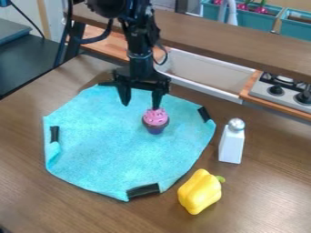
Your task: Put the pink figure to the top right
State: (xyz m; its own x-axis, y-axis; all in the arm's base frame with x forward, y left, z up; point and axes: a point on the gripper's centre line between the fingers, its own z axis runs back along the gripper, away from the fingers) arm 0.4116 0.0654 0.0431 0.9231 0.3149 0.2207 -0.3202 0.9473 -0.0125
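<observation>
And here's the tool [140, 105], hanging over the upper part of the cloth [115, 141], its two fingers spread wide with nothing gripped between them. The cupcake [156, 121], surely the pink figure we're after, stands upright on the cloth, just below the tool and slightly to its right in the view, pink top up. It isn't between the fingers! One fingertip sits right at the pink top; touching or just behind, I can't call it.

That wide spread looks meant to leave room for the cupcake, but it will need centring first: a shift toward the viewer and a little right, then down, and close. Come down from here and that near finger could tip it or dent the top.

Why's the cloth lying so flat? Dark tape [143, 190] at its edge, below the tool, seems there to stop it sliding or bunching under a push. Another strip [204, 114], right of the tool, probably helps hold the cloth down too.

Off the cloth, on the tabletop [267, 182], the shaker [231, 146] stands upright to the tool's lower right, the pepper [200, 191] lying further below; both look like bystanders, the shaker worth a wide berth.
</observation>
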